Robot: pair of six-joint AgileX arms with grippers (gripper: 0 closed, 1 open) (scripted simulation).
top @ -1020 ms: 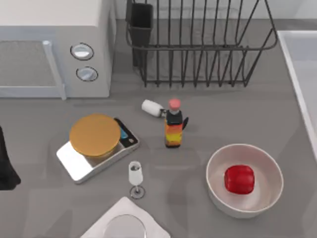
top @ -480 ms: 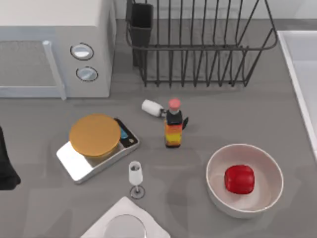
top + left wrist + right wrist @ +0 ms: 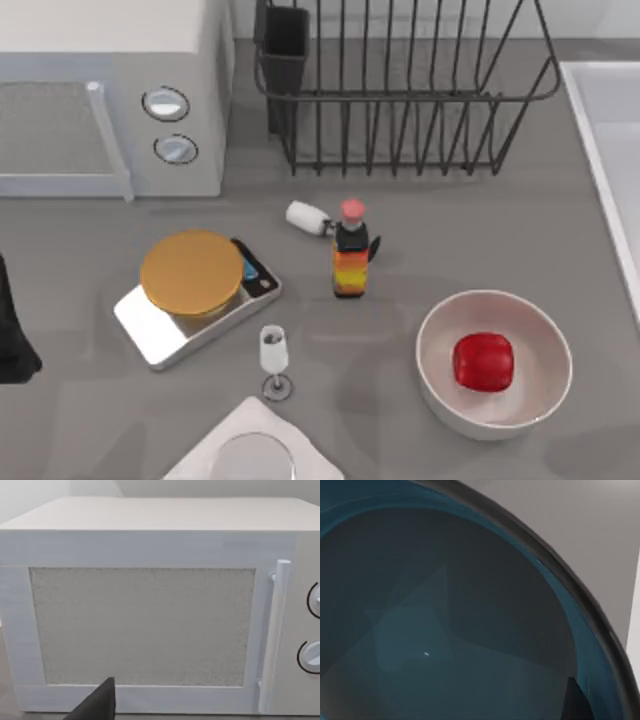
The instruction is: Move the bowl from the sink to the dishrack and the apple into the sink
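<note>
red apple [image 3: 484,361] unmoved in white bowl [image 3: 440,330]

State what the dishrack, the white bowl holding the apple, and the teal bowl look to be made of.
The dishrack: thin black wire, likely coated metal, judging by its slim rods.
The white bowl: smooth and opaque with a thick rim, probably ceramic or plastic.
The teal bowl: glossy interior with a small highlight, possibly glazed ceramic.
The apple: glossy red.

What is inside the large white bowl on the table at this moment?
The apple sits alone inside the white bowl, roughly at its centre. The bowl's floor directly under the apple is covered by it, so anything beneath it cannot be seen.
</note>
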